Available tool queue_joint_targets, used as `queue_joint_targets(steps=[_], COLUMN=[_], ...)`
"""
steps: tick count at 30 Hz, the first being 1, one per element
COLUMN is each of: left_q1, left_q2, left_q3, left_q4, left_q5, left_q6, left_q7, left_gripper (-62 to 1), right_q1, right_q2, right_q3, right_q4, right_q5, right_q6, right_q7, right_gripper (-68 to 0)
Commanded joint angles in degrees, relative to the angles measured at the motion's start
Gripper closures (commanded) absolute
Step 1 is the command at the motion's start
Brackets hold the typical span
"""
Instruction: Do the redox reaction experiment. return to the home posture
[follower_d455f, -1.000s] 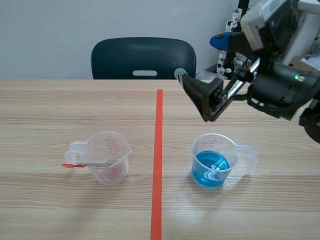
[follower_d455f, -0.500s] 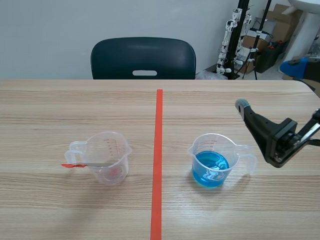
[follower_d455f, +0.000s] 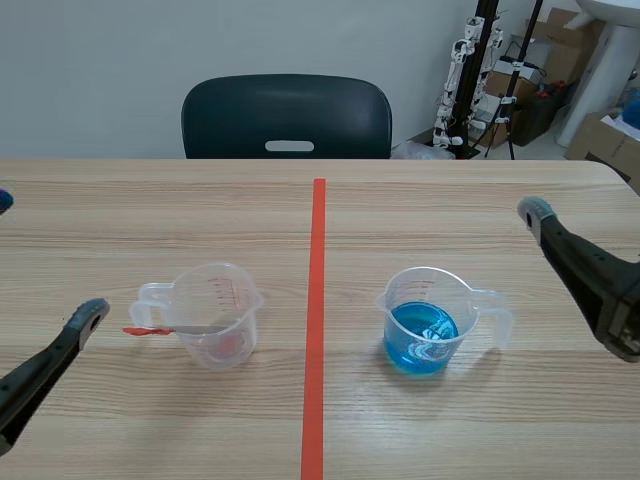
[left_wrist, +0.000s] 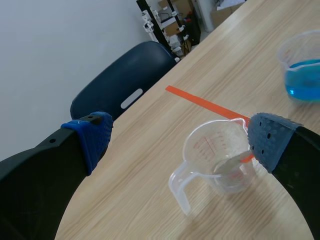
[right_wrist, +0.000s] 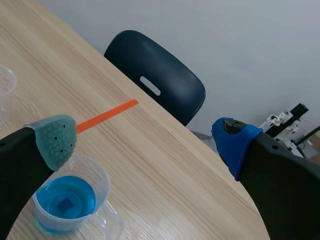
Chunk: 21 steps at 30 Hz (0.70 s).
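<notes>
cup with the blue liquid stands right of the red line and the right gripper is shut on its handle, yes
Not quite. The right gripper is open and holds nothing; the right wrist view shows its fingers spread, off the handle. The cup with the blue liquid does stand right of the red line.

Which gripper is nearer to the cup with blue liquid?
Right. The right gripper is beside the blue-liquid cup, on its handle side. The left gripper is past the clear cup, across the tape line.
</notes>
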Motion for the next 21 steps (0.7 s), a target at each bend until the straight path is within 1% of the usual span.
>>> queue_joint_targets(steps=[1,3,5,8,10,12,14,16,21], left_q1=[1.22,2.58,4.48,8.11,10.12,11.47,12.35,13.51,13.86], left_q2=[-0.61,-0.79,-1.05,-1.03,-1.01,-1.03,-0.98,-0.9,-0.85], left_q3=[0.22,0.22,0.22,0.22,0.22,0.2,-0.09,-0.68,-1.09], left_q4=[0.22,0.66,0.94,0.96,0.96,0.98,0.96,0.96,0.96], left_q5=[-0.48,-0.48,-0.31,1.31,1.4,1.22,1.18,1.14,-1.05], left_q6=[0.35,0.37,0.37,0.61,0.61,0.61,1.29,1.9,1.86], left_q7=[-0.76,-0.74,-0.72,-0.74,-0.76,-0.76,-0.7,-0.81,-0.87], left_gripper=[-56.6,-56.6,-56.6,-56.6,-56.6,-56.6,-56.6,-56.6,-56.6], right_q1=[-0.42,-1.42,-2.25,-2.4,-2.34,-2.03,-1.9,-1.88,-1.92], right_q2=[-2.19,-3.67,-4.35,-4.9,-4.83,-4.85,-4.85,-4.83,-4.81], right_q3=[1.33,1.88,1.86,1.86,1.86,1.86,1.86,1.84,1.84], right_q4=[-0.15,-0.17,-0.22,-0.22,-0.22,-0.22,-0.22,-0.22,-0.09], right_q5=[0.76,0.74,0.76,0.83,1.49,1.66,1.84,3.32,3.37], right_q6=[-0.28,-0.28,-0.26,-0.28,-0.26,-0.26,-0.24,-0.24,-0.24], right_q7=[0.52,-0.11,-0.5,-1.62,-2.64,-3.1,-3.06,-3.08,-3.26], right_gripper=[-56.0,-56.0,-56.0,-56.0,-56.0,-56.0,-56.0,-56.0,-56.0])
